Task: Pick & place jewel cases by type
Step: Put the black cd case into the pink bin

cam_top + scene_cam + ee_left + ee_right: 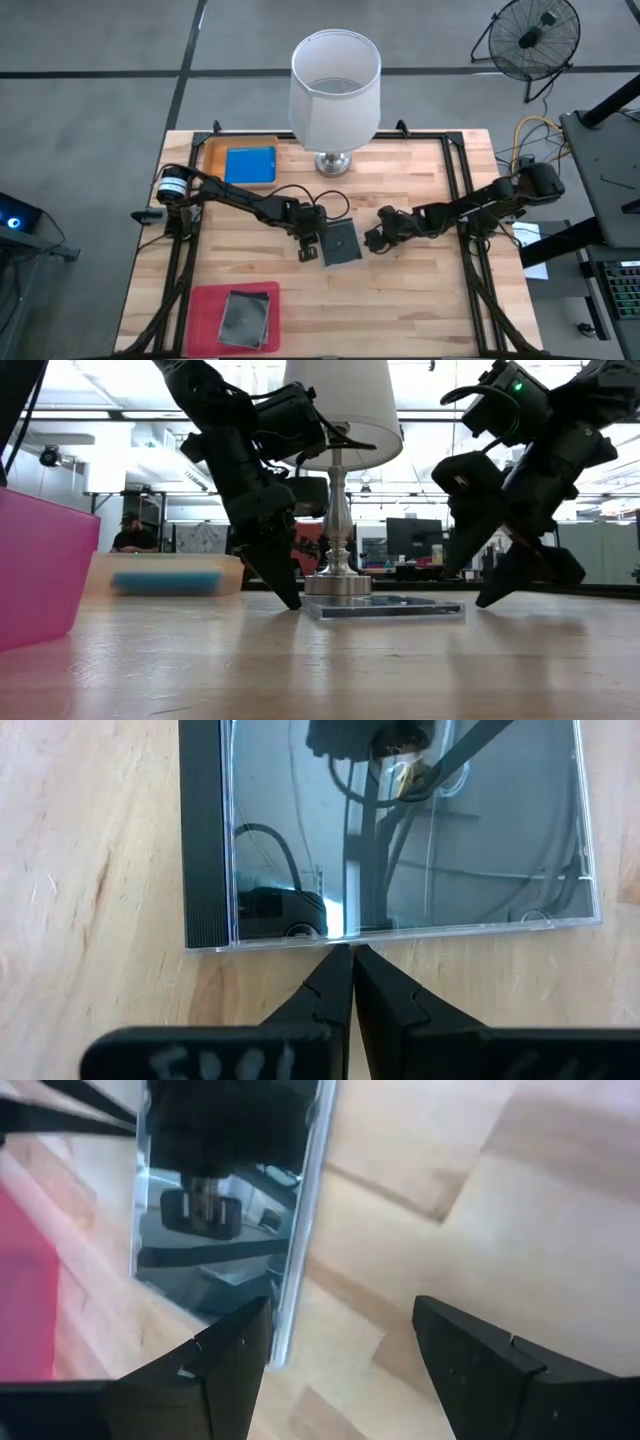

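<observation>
A dark transparent jewel case (341,241) lies flat on the bare wood of the table (420,300) near its middle, between the two grippers. The left gripper (349,952) has its fingers pressed together, holding nothing, and their joined tips touch the case's near edge, near the middle of that edge, well away from the corner where the dark ribbed spine runs. On the opposite side, the right gripper (335,1342) stands with its jaws wide apart and empty; one finger (225,1365) sits right at the case's long edge, the other over open wood clear of it. In the low view both grippers reach down to the tabletop at either end of the case, which rests level. Behind the jaws, a lamp (335,90) stands close to the case's far side. A blue case (250,165) lies in the orange tray (212,152) at the far left corner, and a dark case (245,318) lies in the pink tray (205,305) at the near edge, both well apart from the grippers, with open wood around the middle case.
</observation>
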`<state>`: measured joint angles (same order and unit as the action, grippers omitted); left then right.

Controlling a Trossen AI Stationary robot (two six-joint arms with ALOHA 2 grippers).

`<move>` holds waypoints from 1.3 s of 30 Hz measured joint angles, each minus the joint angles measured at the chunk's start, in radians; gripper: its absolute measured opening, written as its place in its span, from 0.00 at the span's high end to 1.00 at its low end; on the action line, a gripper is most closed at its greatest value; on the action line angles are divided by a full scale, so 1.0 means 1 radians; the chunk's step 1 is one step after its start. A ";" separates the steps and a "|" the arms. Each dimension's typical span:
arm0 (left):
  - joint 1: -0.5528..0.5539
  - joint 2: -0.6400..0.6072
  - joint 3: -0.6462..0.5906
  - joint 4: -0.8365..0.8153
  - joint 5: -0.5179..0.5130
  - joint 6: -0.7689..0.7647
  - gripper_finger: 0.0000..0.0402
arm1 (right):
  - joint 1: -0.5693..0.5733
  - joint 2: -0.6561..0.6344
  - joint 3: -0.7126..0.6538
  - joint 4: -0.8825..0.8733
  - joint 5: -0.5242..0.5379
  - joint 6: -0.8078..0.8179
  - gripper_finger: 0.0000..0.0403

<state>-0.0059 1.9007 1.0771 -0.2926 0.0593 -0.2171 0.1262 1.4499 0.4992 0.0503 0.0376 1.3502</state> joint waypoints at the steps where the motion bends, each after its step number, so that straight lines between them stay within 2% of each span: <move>1: 0.000 0.000 0.000 0.000 0.000 -0.002 1.00 | -0.011 -0.006 0.000 -0.005 -0.001 -0.008 0.40; 15: 0.000 0.000 -0.003 0.016 0.022 -0.004 1.00 | -0.151 0.013 0.004 0.053 -0.133 -0.148 0.40; 26: 0.000 0.000 0.002 0.037 0.035 -0.012 1.00 | -0.158 0.133 0.009 0.190 -0.182 -0.155 0.40; 32: 0.000 0.017 0.028 0.083 0.037 -0.011 1.00 | -0.158 0.168 0.046 0.186 -0.207 -0.179 0.40; 39: 0.000 0.090 0.097 0.020 0.048 -0.014 1.00 | -0.157 0.202 0.068 0.174 -0.234 -0.179 0.40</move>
<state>-0.0059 1.9902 1.1740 -0.2730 0.1070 -0.2308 -0.0311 1.6522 0.5672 0.2239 -0.1968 1.1715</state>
